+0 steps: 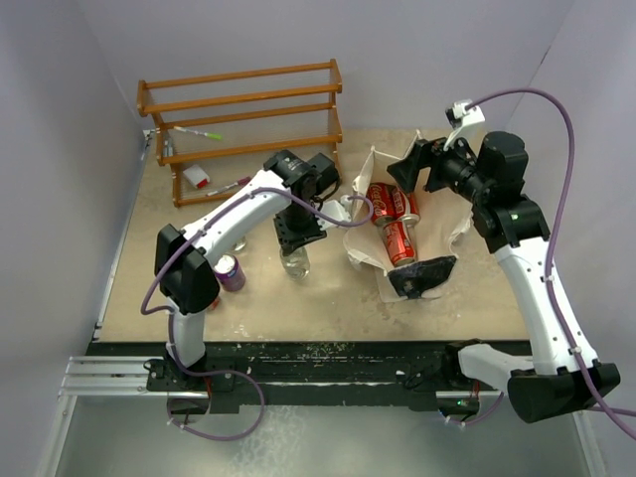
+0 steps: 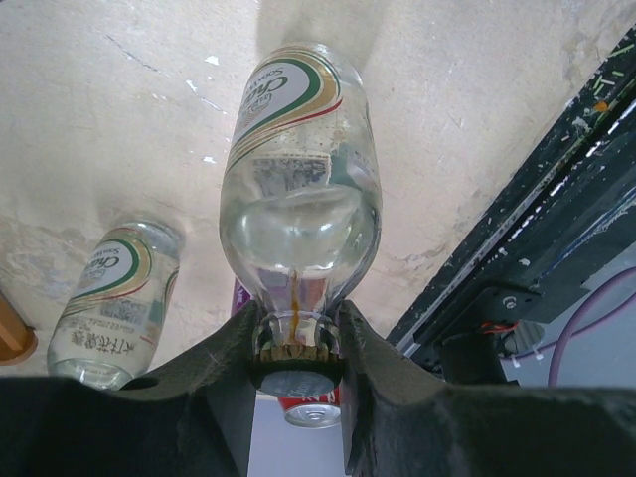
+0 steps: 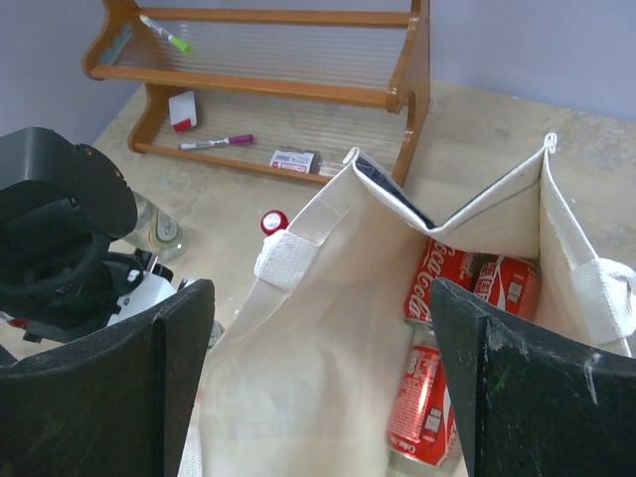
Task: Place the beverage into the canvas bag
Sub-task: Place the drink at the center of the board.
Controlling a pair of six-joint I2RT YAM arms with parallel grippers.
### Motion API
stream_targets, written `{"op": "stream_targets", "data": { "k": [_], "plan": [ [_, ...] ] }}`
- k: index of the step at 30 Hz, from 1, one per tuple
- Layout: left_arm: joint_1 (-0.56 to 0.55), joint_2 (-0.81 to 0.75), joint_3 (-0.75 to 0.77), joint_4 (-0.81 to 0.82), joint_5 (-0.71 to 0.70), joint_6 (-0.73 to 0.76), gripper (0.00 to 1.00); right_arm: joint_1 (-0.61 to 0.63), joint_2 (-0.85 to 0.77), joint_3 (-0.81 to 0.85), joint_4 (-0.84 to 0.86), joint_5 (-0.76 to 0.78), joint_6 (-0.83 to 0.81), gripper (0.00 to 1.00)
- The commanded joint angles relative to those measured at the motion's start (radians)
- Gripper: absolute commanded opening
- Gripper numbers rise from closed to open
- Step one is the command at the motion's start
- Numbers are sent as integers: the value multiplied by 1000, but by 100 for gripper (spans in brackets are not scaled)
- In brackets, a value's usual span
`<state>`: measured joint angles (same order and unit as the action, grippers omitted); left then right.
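Left arm reaches forward, wrist pitched down; left gripper clamped narrow on clear bottle neck. Canvas bag at its 3 o'clock. Right gripper spread wide over bag.

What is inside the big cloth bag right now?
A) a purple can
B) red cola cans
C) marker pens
B: the right wrist view looks down into the open canvas bag, and red cola cans lie at the bottom of it.
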<state>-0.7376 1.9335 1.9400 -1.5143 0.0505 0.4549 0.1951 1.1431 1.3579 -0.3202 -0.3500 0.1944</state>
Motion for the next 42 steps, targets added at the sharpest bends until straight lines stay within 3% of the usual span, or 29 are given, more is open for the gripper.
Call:
{"op": "stream_targets", "data": {
  "k": [1, 6, 11, 16, 21, 26, 35, 42],
  "plan": [
    [-27, -6, -5, -14, -50, -35, 0, -6, -42, -21, 6, 27, -35, 89],
    [-47, 15, -15, -6, -69, -42, 0, -9, -57, -40, 4, 35, -45, 89],
    [-65, 11, -50, -1, -75, -50, 9, -13, -63, -51, 4, 40, -49, 89],
    [-80, -1, -77, -4, -75, -57, 26, -16, -65, -55, 0, 45, -55, 89],
    [-83, -29, -102, -11, -64, -67, 51, -18, -68, -64, -4, 48, -62, 89],
    [-84, -52, -106, -14, -47, -70, 65, -19, -65, -68, -6, 50, -68, 89],
    [-82, -103, 19, -14, 25, -67, 100, -19, -62, -81, -36, 63, -155, 88],
    [-16, -202, 27, 42, 97, -29, 99, -19, -53, -95, -58, 127, -266, 86]
  ]
}}
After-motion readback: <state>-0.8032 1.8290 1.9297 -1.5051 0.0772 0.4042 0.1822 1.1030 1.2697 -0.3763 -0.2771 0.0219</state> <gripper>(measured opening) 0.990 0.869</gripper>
